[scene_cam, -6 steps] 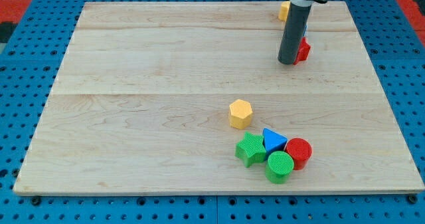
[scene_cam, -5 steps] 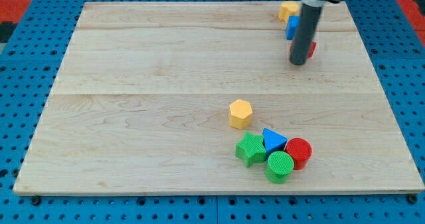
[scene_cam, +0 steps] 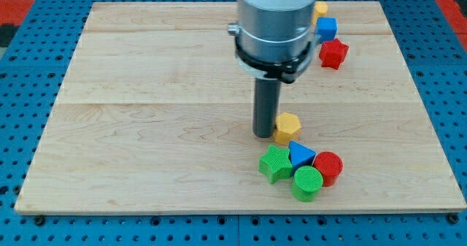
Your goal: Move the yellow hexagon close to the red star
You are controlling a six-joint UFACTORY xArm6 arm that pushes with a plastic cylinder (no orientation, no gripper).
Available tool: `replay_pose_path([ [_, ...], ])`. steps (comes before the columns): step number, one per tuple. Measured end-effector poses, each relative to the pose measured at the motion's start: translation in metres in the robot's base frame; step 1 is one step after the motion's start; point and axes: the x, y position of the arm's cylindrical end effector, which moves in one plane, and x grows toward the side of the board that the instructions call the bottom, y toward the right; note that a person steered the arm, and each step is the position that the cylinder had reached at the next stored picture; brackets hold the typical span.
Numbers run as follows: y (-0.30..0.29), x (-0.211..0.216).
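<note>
The yellow hexagon (scene_cam: 287, 127) lies on the wooden board (scene_cam: 146, 129) below its middle, just above the blue triangle (scene_cam: 299, 154). My tip (scene_cam: 263, 133) is down on the board, touching the hexagon's left side. The red star (scene_cam: 333, 53) lies near the view's top right, far from the hexagon.
A blue cube (scene_cam: 327, 28) and a yellow block (scene_cam: 319, 11), partly hidden by the arm, lie above the red star. A green star (scene_cam: 276, 164), green cylinder (scene_cam: 307, 183) and red cylinder (scene_cam: 327, 168) cluster with the blue triangle near the view's bottom.
My tip has moved from beside the red star down and left to the hexagon's left side. The yellow hexagon has shifted to the right, nearer the blue triangle.
</note>
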Motion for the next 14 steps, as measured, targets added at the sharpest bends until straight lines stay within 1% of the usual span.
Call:
replay_pose_path([
  [1, 0.041, 0.003],
  [2, 0.055, 0.009],
  [3, 0.055, 0.023],
  [4, 0.075, 0.034],
  [5, 0.088, 0.008],
  [6, 0.088, -0.032],
  [7, 0.112, -0.022],
  [8, 0.123, -0.019],
  [9, 0.125, -0.036],
  [10, 0.125, -0.074],
  [11, 0.157, -0.054],
  [12, 0.193, -0.062],
  [13, 0.220, -0.105],
  [14, 0.206, -0.120],
])
